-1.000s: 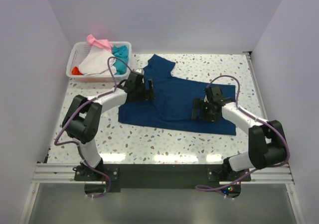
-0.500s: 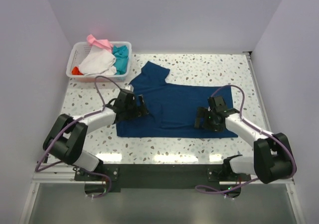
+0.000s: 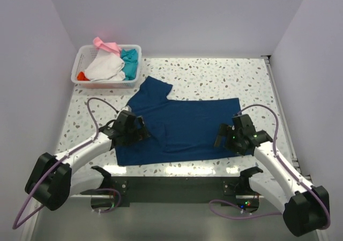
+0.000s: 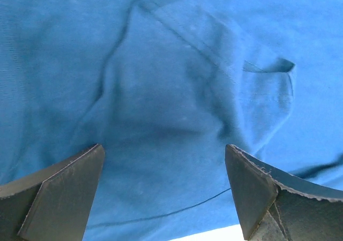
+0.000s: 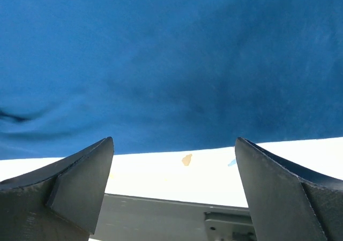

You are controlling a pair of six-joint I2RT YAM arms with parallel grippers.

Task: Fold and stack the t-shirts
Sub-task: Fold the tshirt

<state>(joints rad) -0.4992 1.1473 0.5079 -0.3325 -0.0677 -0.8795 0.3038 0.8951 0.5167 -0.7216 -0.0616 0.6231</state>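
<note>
While left end effector (image 4: 163, 150) and right end effector (image 5: 174, 140) gape empty, 1 navy t-shirt (image 3: 182, 128) spread, 4 in basket (image 3: 104, 83).

A robotics lab test cell: plain pale walls (image 3: 177, 21) box in a speckled terrazzo-pattern tabletop (image 3: 214, 72). An aluminium extrusion rail (image 3: 59, 186) along its near edge carries the arms' bolted bases (image 3: 102, 190) and loose purple cables (image 3: 92, 112).

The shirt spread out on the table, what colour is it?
The shirt is dark blue; the top view shows it best.
</note>
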